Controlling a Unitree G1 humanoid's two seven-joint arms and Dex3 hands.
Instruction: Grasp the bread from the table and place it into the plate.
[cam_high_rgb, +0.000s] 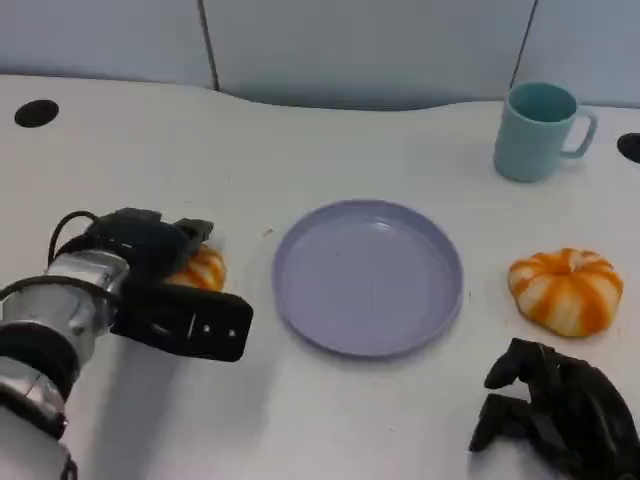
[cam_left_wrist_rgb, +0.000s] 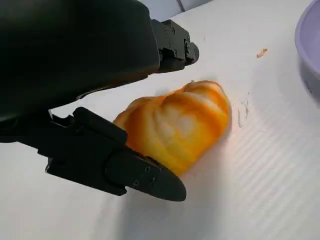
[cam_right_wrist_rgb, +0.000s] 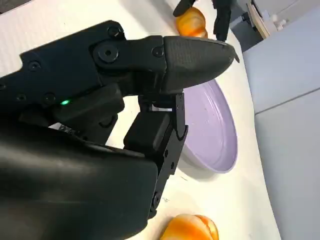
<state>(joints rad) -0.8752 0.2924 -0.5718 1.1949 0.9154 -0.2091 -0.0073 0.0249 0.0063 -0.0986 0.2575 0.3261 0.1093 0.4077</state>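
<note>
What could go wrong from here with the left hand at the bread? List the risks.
The left hand has fingers on either side of the bread but no visible firm grip, so the bread could slip or roll away on the lift. The plate lies close by, so a low carry might bump its rim.

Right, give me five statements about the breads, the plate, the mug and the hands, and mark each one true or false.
1. The plate has bread on it. False: it holds nothing.
2. The left hand has its fingers around the left bread, which lies on the table. True.
3. The teal mug lies tipped on its side. False: it stands upright.
4. The right bread lies on the table, apart from the plate. True.
5. The right hand holds the right bread. False: it holds nothing, its fingers curled in, nearer the robot than that bread.
</note>
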